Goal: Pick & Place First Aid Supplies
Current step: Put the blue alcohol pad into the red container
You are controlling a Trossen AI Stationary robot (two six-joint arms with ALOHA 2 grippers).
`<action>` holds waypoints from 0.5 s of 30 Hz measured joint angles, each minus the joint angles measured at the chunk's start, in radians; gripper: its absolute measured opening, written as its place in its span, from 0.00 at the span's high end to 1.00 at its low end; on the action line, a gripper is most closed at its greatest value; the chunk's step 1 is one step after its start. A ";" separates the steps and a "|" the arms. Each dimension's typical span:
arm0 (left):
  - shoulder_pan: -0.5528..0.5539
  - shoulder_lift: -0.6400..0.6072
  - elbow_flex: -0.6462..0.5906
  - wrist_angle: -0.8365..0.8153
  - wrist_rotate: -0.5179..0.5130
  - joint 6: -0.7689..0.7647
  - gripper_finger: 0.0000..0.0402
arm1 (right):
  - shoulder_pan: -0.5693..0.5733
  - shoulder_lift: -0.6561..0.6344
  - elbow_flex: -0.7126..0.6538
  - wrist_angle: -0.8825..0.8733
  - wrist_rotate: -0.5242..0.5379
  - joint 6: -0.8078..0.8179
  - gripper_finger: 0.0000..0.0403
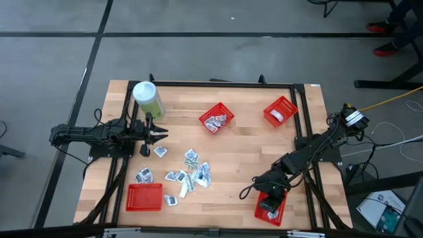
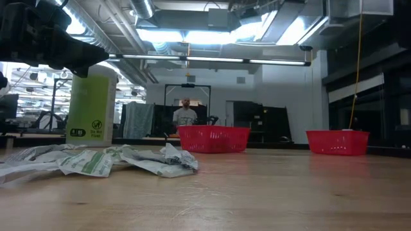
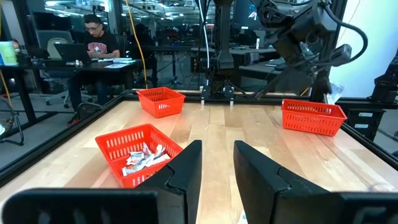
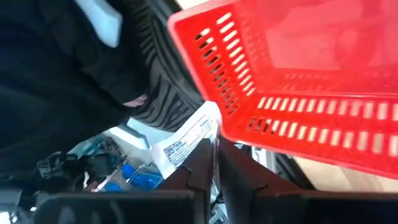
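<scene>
Bright overhead ceiling lights [image 2: 192, 35], soft shadows.

Overhead straight down, low level across table [image 1: 251, 149], wrists forward, sharing baskets [image 3: 160, 101]

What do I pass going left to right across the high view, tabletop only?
Left gripper → loose first aid packets → middle basket with packets → right gripper over the near-right basket.

The left arm is reaching in from the left edge of the high view, its left gripper [image 1: 160, 135] hanging at centre left with fingers [image 3: 186, 171] standing apart. The right arm is bending down from the right edge, its right gripper [image 1: 269, 202] sitting at lower right, fingers nearly together.
</scene>
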 joint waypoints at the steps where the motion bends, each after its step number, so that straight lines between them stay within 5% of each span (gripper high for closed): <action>1: 0.000 0.000 0.000 0.000 0.000 0.000 0.78 | 0.000 0.000 0.000 -0.008 0.004 0.000 0.91; 15: 0.000 0.000 0.000 0.000 0.000 0.000 0.78 | 0.000 0.000 0.000 -0.216 0.082 -0.034 0.81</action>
